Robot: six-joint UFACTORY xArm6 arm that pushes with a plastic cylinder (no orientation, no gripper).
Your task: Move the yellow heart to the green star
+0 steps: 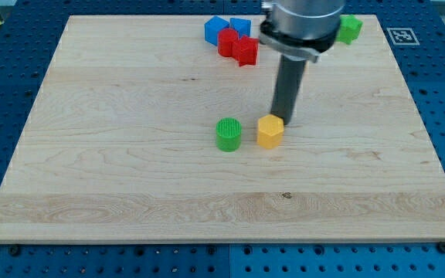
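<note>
Pushing cleanly calls for contact on the side of the yellow heart away from the target; we judge the green block at the view's top right, partly hidden by the arm, to be the star. The yellow block, a hexagon and not the heart, lies mid-table, just right of the green cylinder. My tip sits at its upper right edge, apparently touching. We should leave it and find the yellow heart first. No gripper is fitted, so no jaw state applies.
</note>
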